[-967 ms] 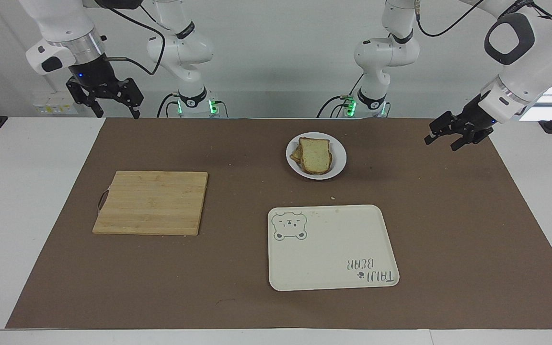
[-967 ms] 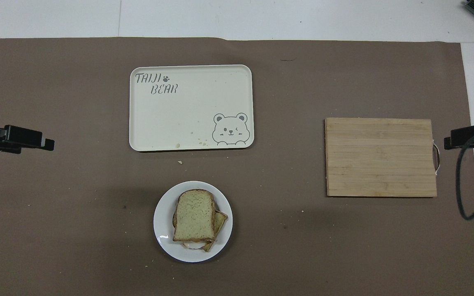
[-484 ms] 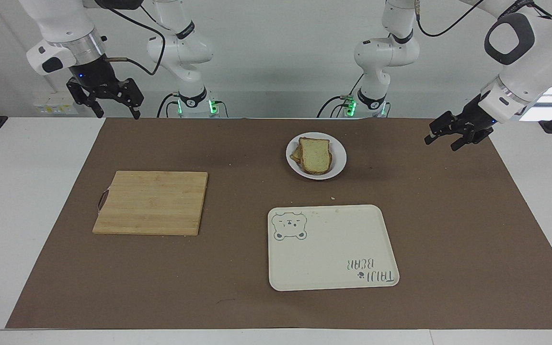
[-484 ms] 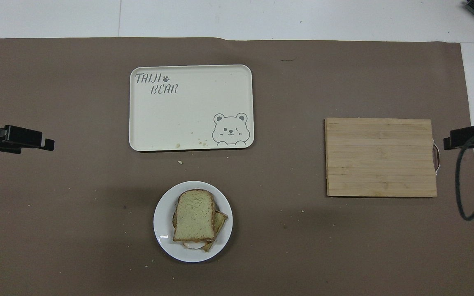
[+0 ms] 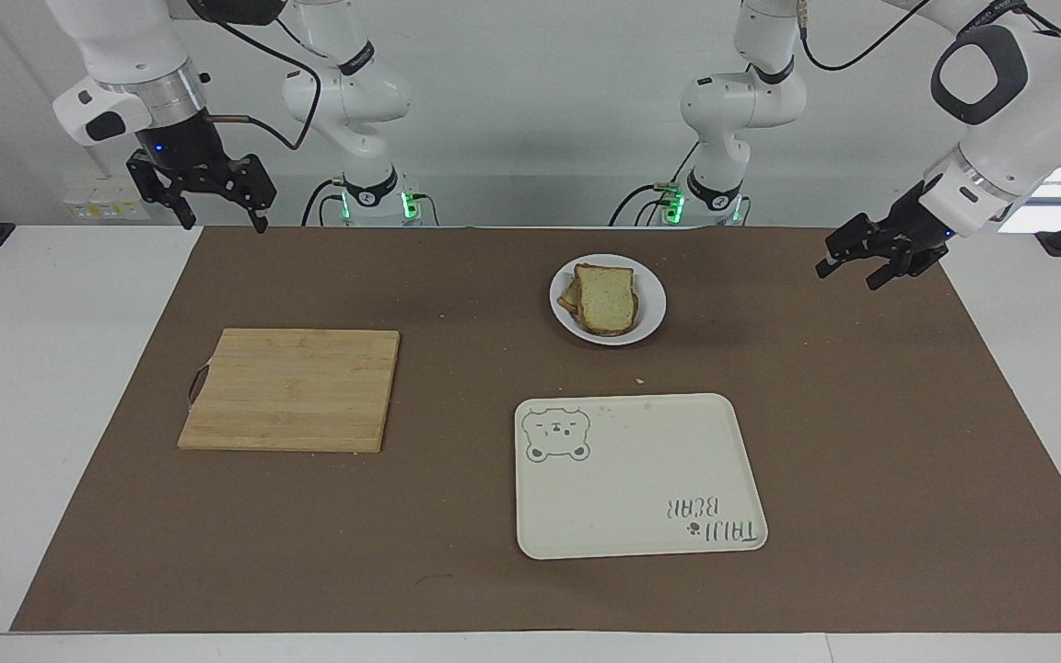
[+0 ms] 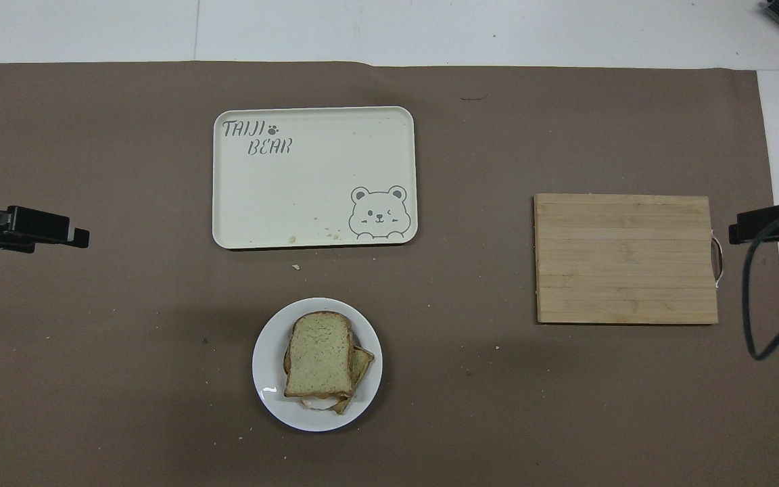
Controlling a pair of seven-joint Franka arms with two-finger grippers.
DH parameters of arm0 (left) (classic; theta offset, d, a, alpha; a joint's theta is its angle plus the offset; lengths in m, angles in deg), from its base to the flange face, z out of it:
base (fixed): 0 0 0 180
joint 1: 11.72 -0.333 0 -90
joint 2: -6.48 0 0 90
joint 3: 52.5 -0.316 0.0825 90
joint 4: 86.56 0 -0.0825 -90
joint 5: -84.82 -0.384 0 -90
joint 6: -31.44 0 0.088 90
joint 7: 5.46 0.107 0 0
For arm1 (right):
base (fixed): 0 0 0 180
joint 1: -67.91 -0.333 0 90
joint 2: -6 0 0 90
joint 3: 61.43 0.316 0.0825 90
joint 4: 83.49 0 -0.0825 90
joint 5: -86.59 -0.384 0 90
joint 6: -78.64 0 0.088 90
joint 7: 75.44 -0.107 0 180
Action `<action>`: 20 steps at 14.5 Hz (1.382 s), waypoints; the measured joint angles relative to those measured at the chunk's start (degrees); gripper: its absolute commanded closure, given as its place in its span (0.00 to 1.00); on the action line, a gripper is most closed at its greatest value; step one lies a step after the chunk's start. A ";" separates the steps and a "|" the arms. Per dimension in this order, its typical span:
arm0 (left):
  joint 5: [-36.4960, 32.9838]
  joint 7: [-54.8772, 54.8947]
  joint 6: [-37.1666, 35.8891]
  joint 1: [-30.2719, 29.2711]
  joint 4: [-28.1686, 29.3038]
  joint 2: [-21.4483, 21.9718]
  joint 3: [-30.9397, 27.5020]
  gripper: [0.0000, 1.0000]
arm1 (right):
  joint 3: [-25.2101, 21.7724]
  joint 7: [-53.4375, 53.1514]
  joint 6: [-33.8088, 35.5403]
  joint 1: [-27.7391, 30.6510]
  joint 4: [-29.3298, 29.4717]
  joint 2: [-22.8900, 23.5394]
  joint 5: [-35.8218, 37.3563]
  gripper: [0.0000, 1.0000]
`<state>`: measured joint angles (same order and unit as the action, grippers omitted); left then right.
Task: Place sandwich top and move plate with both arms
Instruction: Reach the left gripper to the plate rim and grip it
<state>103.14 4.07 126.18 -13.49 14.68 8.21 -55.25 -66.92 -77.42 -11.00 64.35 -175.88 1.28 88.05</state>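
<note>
Facing view showed pale speckled bread slice [image 5: 606, 298] soft, light on small round white plate [image 5: 651, 313], best taken at rim; left gripper [image 5: 865, 262], right gripper [image 5: 208, 196] both wide, empty

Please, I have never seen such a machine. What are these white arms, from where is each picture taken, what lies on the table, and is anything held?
They are two robot arms with black grippers. One camera faces them; the other looks down from above their end. The sandwich top lies on the sandwich on the plate. The bear tray lies farther from the robots; the cutting board is toward the right arm's end. The left gripper and right gripper hang open over the brown mat's ends, holding nothing.
</note>
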 measured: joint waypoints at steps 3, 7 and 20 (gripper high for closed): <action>0.00 0.00 0.00 0.00 0.00 0.00 -0.03 0.00 | 0.00 0.02 -0.08 0.00 -0.06 0.00 0.00 0.00; -0.02 -0.24 -0.44 0.70 3.03 1.29 0.91 0.00 | 0.00 0.02 -0.11 0.00 -0.07 -0.02 0.00 0.00; 13.28 -1.28 29.30 17.10 42.79 7.89 2.28 0.23 | 0.00 0.02 -0.12 0.00 -0.13 -0.03 0.00 0.00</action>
<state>116.42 2.80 155.48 3.61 57.47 16.10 -52.97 -66.92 -77.40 -11.12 64.35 -176.00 1.25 88.05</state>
